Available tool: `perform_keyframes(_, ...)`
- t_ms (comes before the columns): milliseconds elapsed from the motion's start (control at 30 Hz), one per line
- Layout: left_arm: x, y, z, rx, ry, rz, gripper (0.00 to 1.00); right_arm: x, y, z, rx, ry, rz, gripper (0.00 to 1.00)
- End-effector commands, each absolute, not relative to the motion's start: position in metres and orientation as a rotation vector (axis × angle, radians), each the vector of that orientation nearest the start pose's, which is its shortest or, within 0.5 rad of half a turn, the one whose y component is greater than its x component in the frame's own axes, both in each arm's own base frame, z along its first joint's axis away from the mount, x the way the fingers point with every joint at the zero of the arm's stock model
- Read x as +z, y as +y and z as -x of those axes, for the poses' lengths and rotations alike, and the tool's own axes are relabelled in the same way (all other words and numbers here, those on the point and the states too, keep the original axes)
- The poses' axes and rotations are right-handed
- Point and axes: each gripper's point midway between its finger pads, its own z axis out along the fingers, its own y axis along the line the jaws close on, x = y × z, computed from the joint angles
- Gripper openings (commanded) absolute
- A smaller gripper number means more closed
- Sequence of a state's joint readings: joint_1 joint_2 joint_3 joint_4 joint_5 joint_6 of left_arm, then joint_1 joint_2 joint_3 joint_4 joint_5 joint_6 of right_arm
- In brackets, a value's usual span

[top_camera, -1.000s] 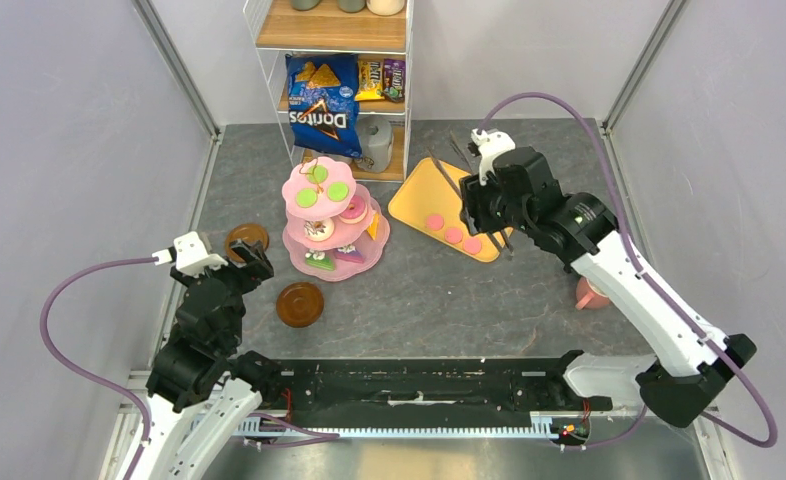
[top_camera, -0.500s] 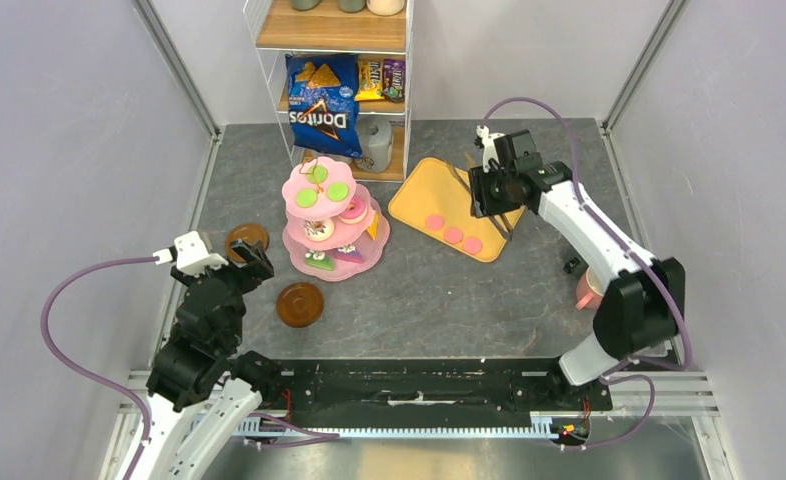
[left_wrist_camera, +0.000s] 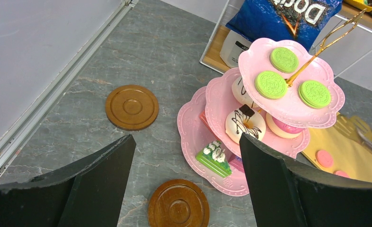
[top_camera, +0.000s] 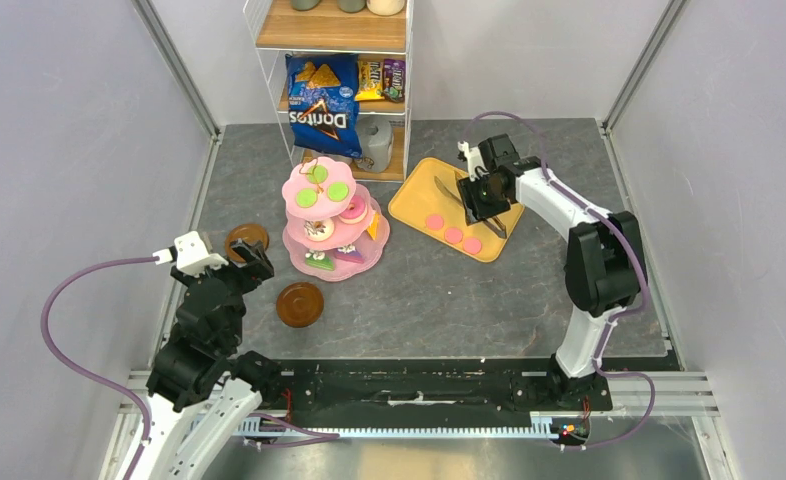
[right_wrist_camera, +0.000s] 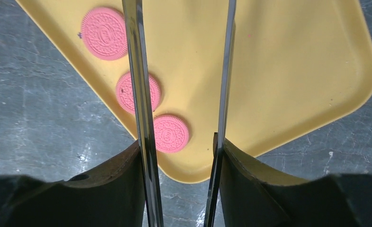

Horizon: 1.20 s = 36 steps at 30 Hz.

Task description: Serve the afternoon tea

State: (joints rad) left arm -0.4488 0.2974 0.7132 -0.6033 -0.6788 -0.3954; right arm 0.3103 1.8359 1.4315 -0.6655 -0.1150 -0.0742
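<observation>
**Right arm lining up over the tray; top and wrist views.** Over the last second the right arm has drawn its elbow in from far right to stand upright beside the yellow tray (top_camera: 414, 203). The right gripper (right_wrist_camera: 179, 151) has come well down and has turned above the tray. It grasps the metal tongs (right_wrist_camera: 139, 94), 1 blade against each finger, and the blades stand apart with nothing between them. The left gripper (left_wrist_camera: 185, 142) has not moved. It hangs spread wide and empty, near 2 brown saucers (left_wrist_camera: 131, 107) (left_wrist_camera: 178, 206).

The change is judged to be an alignment for the next pickup, as no pink macaron is gripped yet. All 3 pink macarons (right_wrist_camera: 171, 134) lie flat in a row along the tray's front edge. The left blade crosses the middle 1.

The pink three-tier stand (left_wrist_camera: 189, 132) sits left of the tray, upright and scalloped. It carries 3 green macarons (left_wrist_camera: 271, 84) on top, and a donut (left_wrist_camera: 242, 124) and a cake slice (left_wrist_camera: 213, 156) below.
</observation>
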Motion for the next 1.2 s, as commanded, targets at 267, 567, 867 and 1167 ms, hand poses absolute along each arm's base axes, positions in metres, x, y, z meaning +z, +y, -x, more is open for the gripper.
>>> perform_keyframes(267, 0.271, 0.01, -0.205, -0.056, 1.629, 0.462, 0.89, 0.066, 0.138, -0.413, 0.227, 2.605, 0.584, 0.61)
perform_keyframes(567, 0.271, 0.009, -0.205, -0.056, 1.633, 0.458, 0.89, 0.056, 0.129, -0.42, 0.221, 2.629, 0.54, 0.63)
perform_keyframes(867, 0.271, 0.009, -0.206, -0.055, 1.635, 0.457, 0.89, 0.049, 0.125, -0.423, 0.186, 2.643, 0.517, 0.67)
perform_keyframes(1167, 0.27, 0.008, -0.207, -0.054, 1.641, 0.452, 0.89, 0.077, 0.128, -0.427, 0.209, 2.585, 0.445, 0.77)
